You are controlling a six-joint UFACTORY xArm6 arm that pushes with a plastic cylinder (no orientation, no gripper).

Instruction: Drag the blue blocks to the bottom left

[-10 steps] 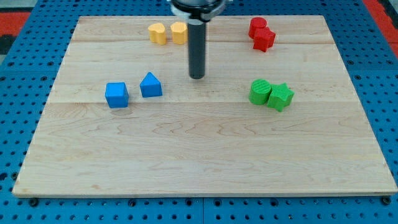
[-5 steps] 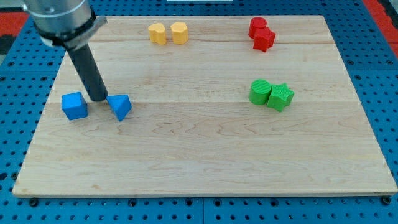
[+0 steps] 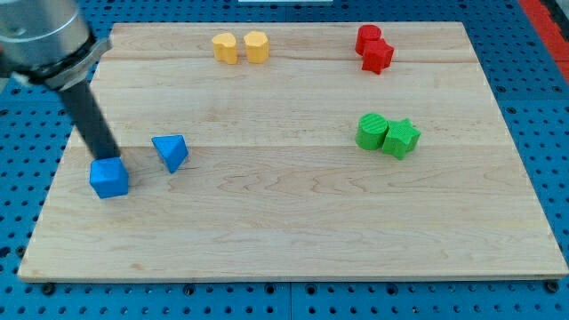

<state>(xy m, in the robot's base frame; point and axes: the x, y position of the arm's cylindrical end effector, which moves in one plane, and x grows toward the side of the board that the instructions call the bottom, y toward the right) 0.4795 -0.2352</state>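
A blue cube (image 3: 108, 178) lies near the board's left edge, below mid-height. A blue triangular block (image 3: 170, 151) lies to its right, a short gap apart. My tip (image 3: 106, 157) rests right at the cube's upper edge, touching or nearly touching it, and left of the triangular block. The dark rod rises from there toward the view's top left.
Two yellow blocks (image 3: 239, 46) sit at the board's top centre. Two red blocks (image 3: 373, 48) sit at the top right. A green cylinder (image 3: 372, 131) and a green star (image 3: 401, 139) touch at the right of centre. The wooden board (image 3: 293, 231) lies on a blue pegboard.
My tip moved from the board's middle to the left side, then left and down to the cube's top edge. Both blue blocks moved left; the cube then slid down.
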